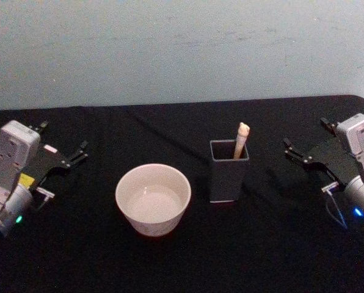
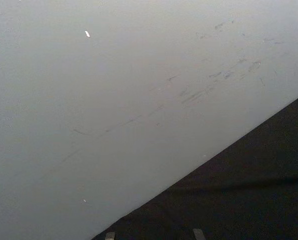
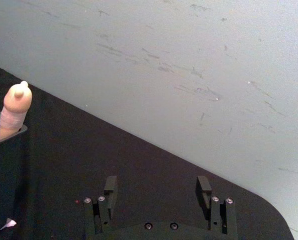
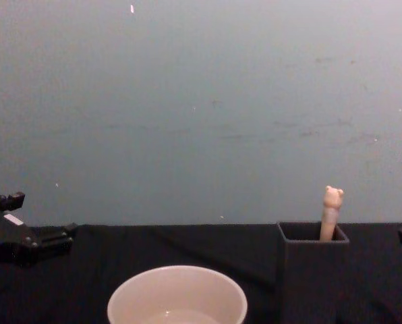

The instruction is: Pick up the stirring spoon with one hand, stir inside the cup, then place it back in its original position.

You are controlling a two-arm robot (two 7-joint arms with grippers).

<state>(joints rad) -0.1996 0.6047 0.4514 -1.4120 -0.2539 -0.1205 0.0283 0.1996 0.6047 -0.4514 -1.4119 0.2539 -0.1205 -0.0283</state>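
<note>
Spoon (image 1: 242,137) stood in the grey holder (image 1: 228,177), bear head clear of the rim, handle at the far right corner. Cup (image 1: 146,224) sat on the black bench (image 1: 170,262), near the holder on its left, not touching. Left gripper (image 1: 63,137) hung at the bench's left edge, fingers spread, empty. Right gripper (image 1: 305,132) hung at the right edge, fingers (image 3: 203,187) released, well apart from the holder.
</note>
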